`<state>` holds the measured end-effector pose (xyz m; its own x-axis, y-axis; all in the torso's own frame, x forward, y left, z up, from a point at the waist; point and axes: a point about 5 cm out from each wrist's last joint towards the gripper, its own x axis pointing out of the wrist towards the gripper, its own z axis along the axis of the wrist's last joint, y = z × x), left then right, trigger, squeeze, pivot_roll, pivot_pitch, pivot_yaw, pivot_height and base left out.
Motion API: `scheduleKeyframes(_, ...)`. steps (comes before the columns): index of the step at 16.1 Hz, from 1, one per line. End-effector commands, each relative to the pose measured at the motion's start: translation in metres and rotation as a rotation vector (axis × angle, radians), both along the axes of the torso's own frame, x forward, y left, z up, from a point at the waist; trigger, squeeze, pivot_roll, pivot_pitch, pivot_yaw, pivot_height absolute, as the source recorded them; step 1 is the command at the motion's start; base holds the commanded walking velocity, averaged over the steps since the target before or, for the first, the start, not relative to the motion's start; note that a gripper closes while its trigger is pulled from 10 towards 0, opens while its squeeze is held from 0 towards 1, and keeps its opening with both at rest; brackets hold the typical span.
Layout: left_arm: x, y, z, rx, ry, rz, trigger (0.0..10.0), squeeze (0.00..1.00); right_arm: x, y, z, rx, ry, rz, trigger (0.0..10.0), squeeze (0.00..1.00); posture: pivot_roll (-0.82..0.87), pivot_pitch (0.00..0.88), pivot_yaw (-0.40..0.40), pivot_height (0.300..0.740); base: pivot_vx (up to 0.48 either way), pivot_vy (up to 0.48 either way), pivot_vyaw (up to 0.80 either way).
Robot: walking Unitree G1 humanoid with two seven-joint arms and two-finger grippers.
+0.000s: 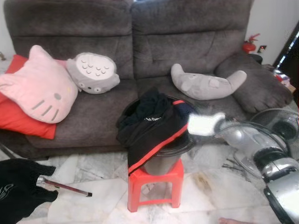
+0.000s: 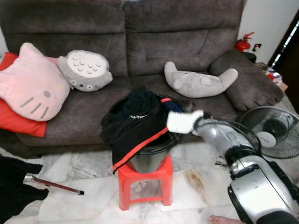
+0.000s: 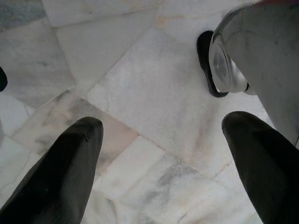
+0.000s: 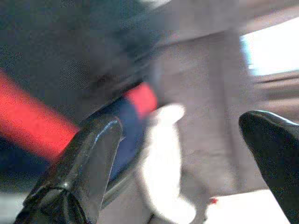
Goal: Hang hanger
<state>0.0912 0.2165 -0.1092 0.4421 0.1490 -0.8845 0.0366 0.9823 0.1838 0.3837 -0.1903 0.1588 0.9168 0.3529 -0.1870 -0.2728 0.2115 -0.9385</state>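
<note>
Nearest, the left gripper hangs over the pale marble floor with its two black fingers spread wide and nothing between them.

At the lower left of the head views a heap of black cloth lies on the floor. A thin dark-red rod with a silver end lies on the tiles with that silver end against the cloth. Whether this rod belongs to the hanger cannot be told, and nothing else here reads clearly as one.

Further on, a small red plastic stool carries a metal bucket with a black rim. A pile of dark clothes, one piece edged with a red stripe, spills over the bucket's front.

The right gripper is stretched out to the bucket's rim on the robot's right. Its fingers are parted and clamp nothing. The picture is blurred there, and a white shape lies beside the rim between the fingers.

A standing fan with a wire cage sits to the right.

Behind all this stands a dark grey fabric sofa. On it, from left to right, are:
- a red cushion
- a pink cat-face cushion, lying over the red cushion
- a round grey plush toy
- a long grey plush

Farthest back, by the wall, is a red fire extinguisher.
</note>
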Motion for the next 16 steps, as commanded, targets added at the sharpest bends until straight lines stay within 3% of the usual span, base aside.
scheduleKeyframes(1,-0.004,-0.007,-0.002,-0.027,0.014,-0.003,10.0,0.00,0.005,0.009,0.025,0.185,-0.130,-0.007,10.0,0.00,-0.11,0.045,0.007,0.740,0.000,0.000,0.00)
scheduleKeyframes(4,-0.005,-0.007,-0.003,-0.028,0.020,-0.009,10.0,0.00,-0.016,0.021,-0.001,0.426,-0.122,-0.008,10.0,0.00,-0.11,0.050,0.009,0.740,0.000,0.000,0.00)
scheduleKeyframes(5,-0.005,-0.007,-0.003,-0.026,0.018,-0.010,10.0,0.00,-0.029,0.025,-0.021,0.645,-0.066,-0.070,10.0,0.00,-0.12,0.049,0.008,0.740,0.000,0.000,0.00)
scheduleKeyframes(6,-0.005,-0.006,-0.002,-0.025,0.001,0.000,10.0,0.00,-0.048,0.035,-0.042,1.065,0.036,-0.169,10.0,0.00,-0.11,0.045,0.007,0.740,0.000,0.000,0.00)
scheduleKeyframes(8,-0.004,-0.006,-0.001,-0.034,-0.010,0.011,10.0,0.00,-0.059,0.046,-0.043,1.238,-0.002,-0.214,10.0,0.00,-0.12,0.039,0.008,0.740,0.000,0.000,0.00)
scheduleKeyframes(11,-0.005,-0.006,-0.002,-0.046,-0.014,0.025,10.0,0.00,-0.063,0.066,-0.022,1.208,-0.063,-0.089,10.0,0.00,-0.11,0.028,0.001,0.740,0.000,0.000,0.00)
scheduleKeyframes(13,-0.005,-0.007,-0.002,-0.044,-0.009,0.016,10.0,0.00,-0.065,0.069,-0.002,1.212,-0.101,-0.025,10.0,0.00,-0.11,0.023,-0.002,0.740,0.270,0.000,0.00)
scheduleKeyframes(16,-0.006,-0.007,-0.002,-0.040,-0.002,0.006,10.0,0.00,-0.067,0.075,-0.005,1.215,-0.046,-0.026,10.0,0.00,-0.12,0.014,-0.003,0.740,0.274,0.000,0.00)
